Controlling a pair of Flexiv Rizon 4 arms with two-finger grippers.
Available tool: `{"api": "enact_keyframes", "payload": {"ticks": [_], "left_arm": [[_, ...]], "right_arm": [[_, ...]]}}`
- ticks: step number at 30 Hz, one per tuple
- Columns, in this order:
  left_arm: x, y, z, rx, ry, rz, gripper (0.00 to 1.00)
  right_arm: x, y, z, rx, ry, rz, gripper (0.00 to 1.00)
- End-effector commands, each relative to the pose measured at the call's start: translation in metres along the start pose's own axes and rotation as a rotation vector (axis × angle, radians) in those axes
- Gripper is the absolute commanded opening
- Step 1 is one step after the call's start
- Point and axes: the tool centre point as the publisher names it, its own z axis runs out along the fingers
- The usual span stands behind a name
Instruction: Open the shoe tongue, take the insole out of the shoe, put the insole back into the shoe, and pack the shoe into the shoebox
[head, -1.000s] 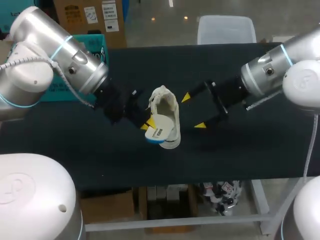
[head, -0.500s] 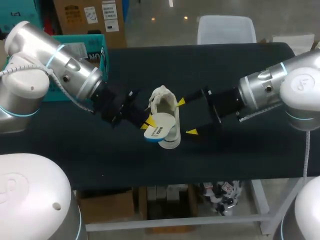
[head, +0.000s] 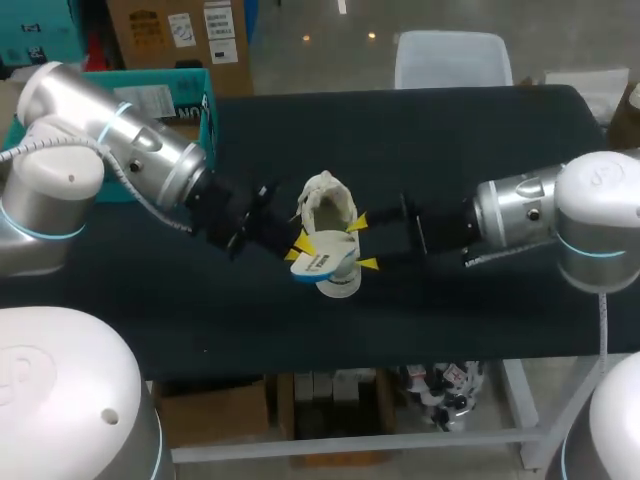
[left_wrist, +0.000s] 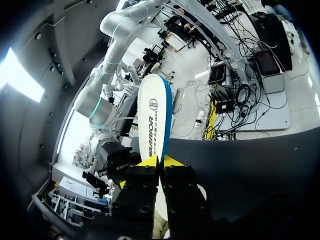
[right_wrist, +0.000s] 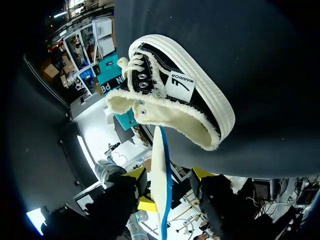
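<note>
insole (head: 313, 263) out of shoe (head: 330, 205), l tool (head: 298, 249)

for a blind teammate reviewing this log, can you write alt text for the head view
The left gripper is shut on a white and blue insole at the heel end of a shoe on a black table. The right gripper is open, close beside the shoe's other side.

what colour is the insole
The insole is white on its printed face and blue underneath, clearest in the left wrist view.
</note>
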Motion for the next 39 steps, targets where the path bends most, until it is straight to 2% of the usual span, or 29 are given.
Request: {"api": "enact_keyframes", "payload": {"ticks": [1,4,10,19,22,23,24,32,33,34,35,36,39], "left_arm": [[0.006,0.005,-0.001,0.007,-0.023,0.001,0.00],[0.008,0.008,-0.001,0.011,-0.036,-0.003,0.00],[0.010,0.011,0.001,0.030,-0.058,-0.003,0.00],[0.009,0.012,0.001,0.034,-0.057,-0.001,0.00],[0.008,0.013,0.001,0.032,-0.054,-0.004,0.00],[0.009,0.014,0.001,0.032,-0.053,-0.006,0.00],[0.009,0.015,0.001,0.030,-0.052,-0.008,0.00],[0.012,0.022,0.001,0.015,-0.050,-0.038,0.00],[0.012,0.023,0.000,0.012,-0.053,-0.043,0.10],[0.013,0.023,0.000,0.006,-0.056,-0.043,0.46],[0.014,0.024,0.000,0.001,-0.063,-0.050,0.93],[0.015,0.026,-0.001,-0.012,-0.068,-0.054,1.00],[0.019,0.032,-0.002,-0.022,-0.100,-0.069,1.00]], "right_arm": [[0.001,0.004,0.008,0.027,0.014,-0.007,0.58],[0.002,0.006,0.013,0.053,0.021,-0.009,0.56],[0.004,0.010,0.022,0.069,0.025,-0.009,0.41],[-0.001,0.019,0.026,0.073,0.026,0.008,0.32],[-0.001,0.020,0.027,0.068,0.022,0.008,0.19],[-0.001,0.020,0.028,0.067,0.020,0.008,0.12],[-0.001,0.020,0.028,0.067,0.020,0.008,0.00],[0.000,0.022,0.030,0.081,0.028,0.000,0.00],[-0.001,0.022,0.030,0.085,0.035,-0.001,0.00],[-0.001,0.023,0.031,0.085,0.036,-0.001,0.00],[-0.001,0.023,0.031,0.086,0.037,-0.001,0.00],[-0.001,0.023,0.031,0.087,0.042,-0.001,0.00],[-0.001,0.024,0.031,0.088,0.057,-0.002,0.00]]}}
